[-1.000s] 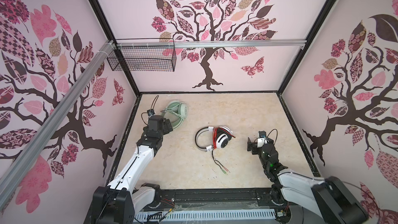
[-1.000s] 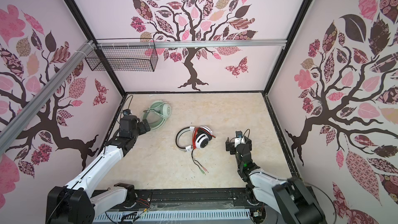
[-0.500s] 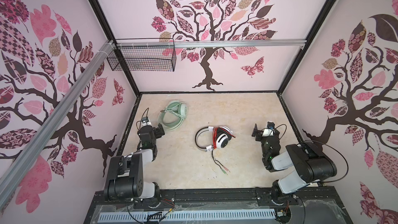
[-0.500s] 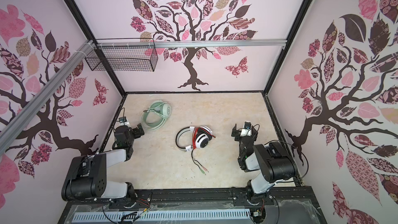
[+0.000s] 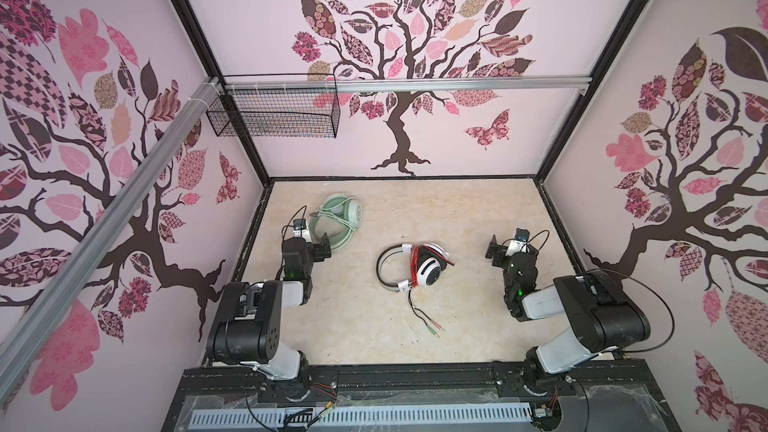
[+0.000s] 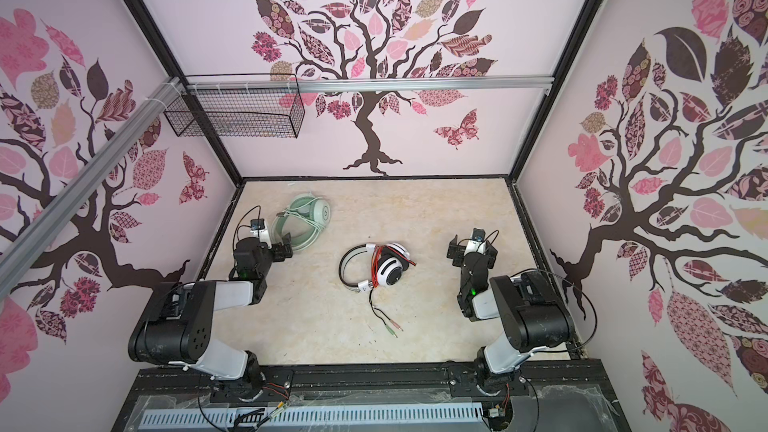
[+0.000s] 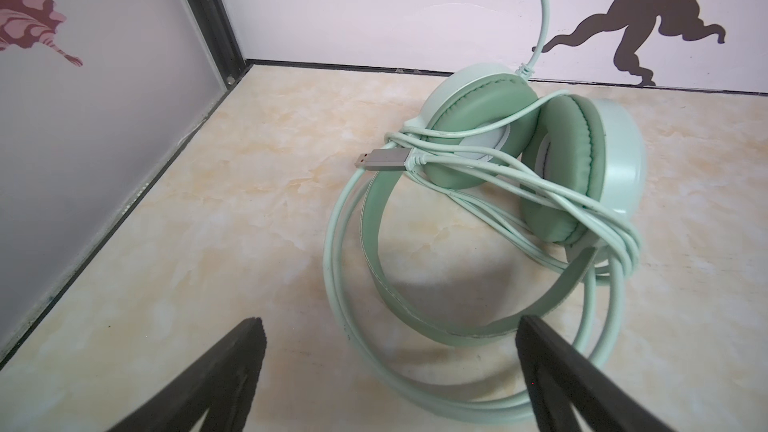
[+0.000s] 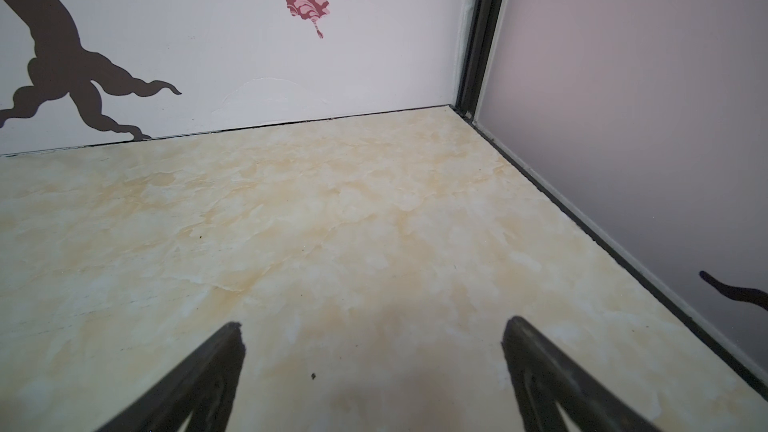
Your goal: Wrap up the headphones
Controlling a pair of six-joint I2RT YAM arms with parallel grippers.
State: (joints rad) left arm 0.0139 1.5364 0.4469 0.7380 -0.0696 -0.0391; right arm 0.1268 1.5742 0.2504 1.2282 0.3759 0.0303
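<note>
While the left gripper (image 7: 390, 326) and the right gripper (image 8: 372, 326) stood wide open and empty, the mint-green headphones (image 5: 347, 211) lay wrapped just beside the left one, and the white headphones (image 5: 428, 270) lay in the middle of the table (image 5: 478, 209) with a loose cord end (image 5: 428, 322) that probably needed grabbing and winding next.

A robot lab cell: 2 arms (image 5: 253, 317) (image 5: 598, 317) on a black base rail (image 5: 415, 376), lower frame; tree-decal walls (image 5: 457, 139) box the tabletop (image 5: 457, 222).
</note>
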